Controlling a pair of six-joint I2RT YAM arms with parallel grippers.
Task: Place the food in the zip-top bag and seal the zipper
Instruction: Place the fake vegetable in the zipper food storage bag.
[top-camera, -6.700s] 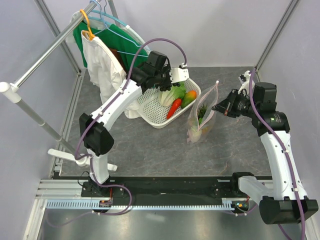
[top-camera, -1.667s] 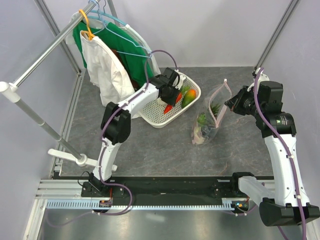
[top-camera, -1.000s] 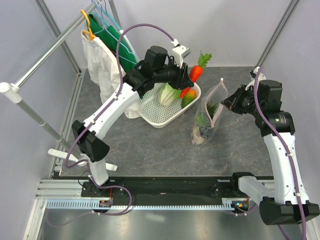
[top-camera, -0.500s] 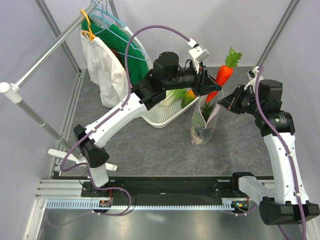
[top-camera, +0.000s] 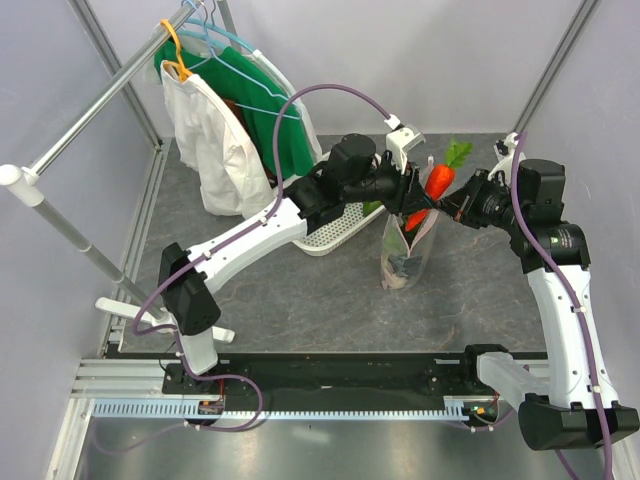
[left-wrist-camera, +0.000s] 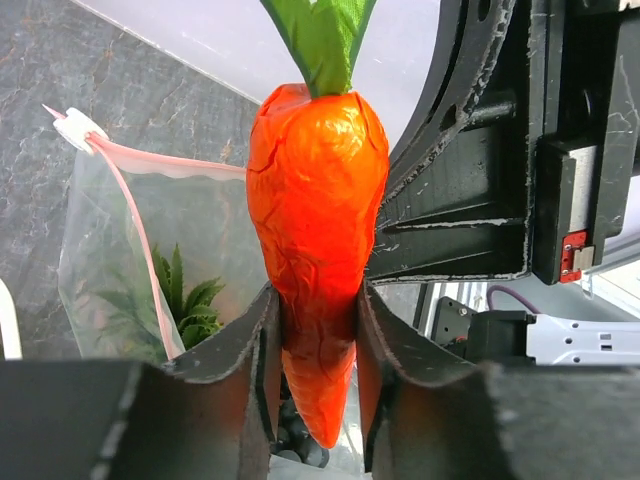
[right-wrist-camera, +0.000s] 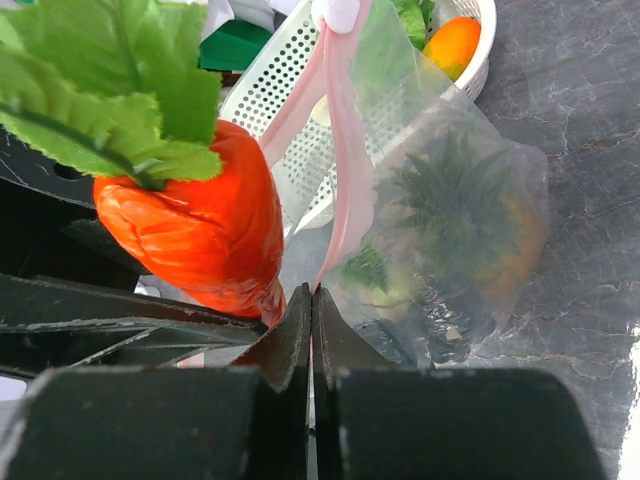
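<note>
My left gripper (top-camera: 418, 197) is shut on an orange toy carrot (left-wrist-camera: 316, 220) with green leaves and holds it, tip down, just above the open mouth of the zip-top bag (top-camera: 408, 248). The carrot also shows in the top view (top-camera: 437, 180) and the right wrist view (right-wrist-camera: 195, 225). My right gripper (right-wrist-camera: 311, 292) is shut on the bag's pink zipper strip (right-wrist-camera: 345, 170) and holds the bag upright. Inside the bag lie green leafy pieces (left-wrist-camera: 185, 305), dark grapes and an orange piece (right-wrist-camera: 520, 250).
The white lattice basket (top-camera: 330, 228) stands left of the bag, mostly under my left arm, with an orange and green fruit (right-wrist-camera: 452, 42) in it. A clothes rail with a white garment (top-camera: 212, 145) and a green one (top-camera: 275, 120) stands at the back left.
My left gripper lifted the carrot out of the basket, swung it right and has now lowered it to the bag's mouth. My right gripper kept hold of the bag's edge.
</note>
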